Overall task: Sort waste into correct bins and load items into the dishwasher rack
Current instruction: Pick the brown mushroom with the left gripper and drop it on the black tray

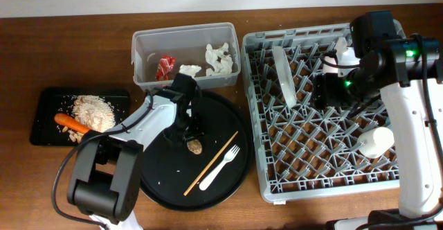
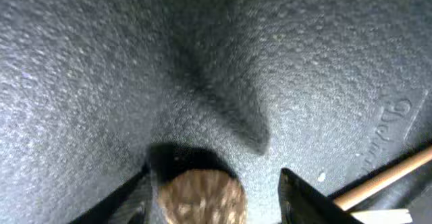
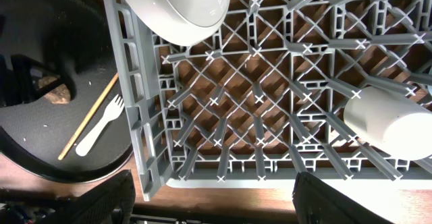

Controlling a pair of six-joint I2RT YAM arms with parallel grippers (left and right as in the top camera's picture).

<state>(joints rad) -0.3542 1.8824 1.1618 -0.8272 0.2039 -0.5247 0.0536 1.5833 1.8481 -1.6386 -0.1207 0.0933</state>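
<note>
While the left end effector (image 2: 217,193) straddles the lump (image 2: 199,198), spread, the chopstick (image 1: 211,163) lies diagonal.

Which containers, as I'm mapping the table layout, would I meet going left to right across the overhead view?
In order: shallow black rectangular tray → clear plastic tub → grey dishwasher rack. The big round black tray is left out, since it spans much the same stretch as the tub.
</note>
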